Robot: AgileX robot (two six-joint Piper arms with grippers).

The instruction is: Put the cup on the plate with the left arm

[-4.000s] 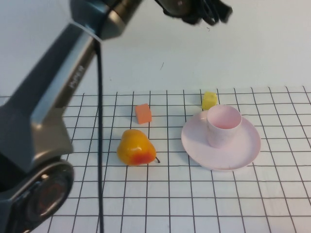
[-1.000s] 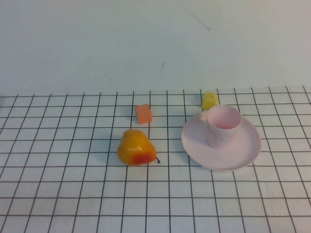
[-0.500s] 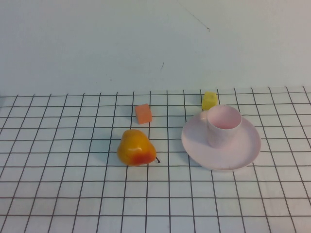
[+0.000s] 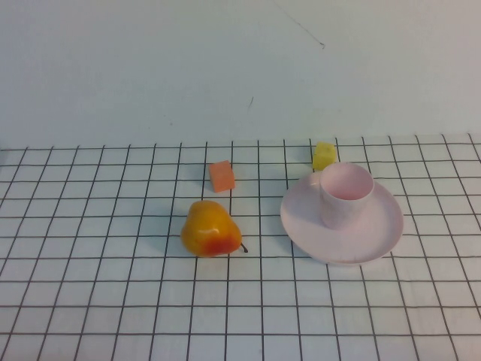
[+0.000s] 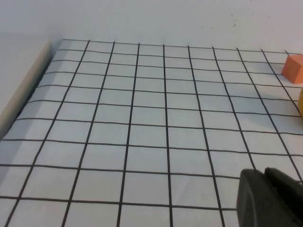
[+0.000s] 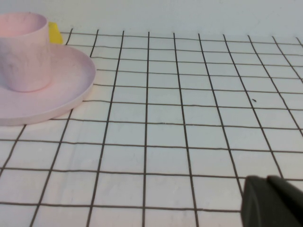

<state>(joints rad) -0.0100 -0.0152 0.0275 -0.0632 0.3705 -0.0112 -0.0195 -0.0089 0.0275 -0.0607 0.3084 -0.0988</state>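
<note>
The pale pink cup (image 4: pixel 346 194) stands upright on the round pink plate (image 4: pixel 378 235), near the plate's middle. The right wrist view shows the same cup (image 6: pixel 23 52) on the plate (image 6: pixel 64 90). Neither arm appears in the high view. My left gripper (image 5: pixel 264 172) is low over bare grid cloth on the left side of the table, far from the cup, with its fingers pressed together and holding nothing. My right gripper (image 6: pixel 266 178) is over the cloth to the right of the plate, also shut and empty.
A yellow-red pear (image 4: pixel 211 229) lies left of the plate. An orange block (image 4: pixel 221 175) sits behind it, and a small yellow block (image 4: pixel 324 155) sits just behind the plate. The cloth's left edge (image 5: pixel 26 92) shows in the left wrist view.
Four seconds ago the left arm reached across the high view above the table; it has since withdrawn out of that view. Over the last second nothing on the table has moved.
</note>
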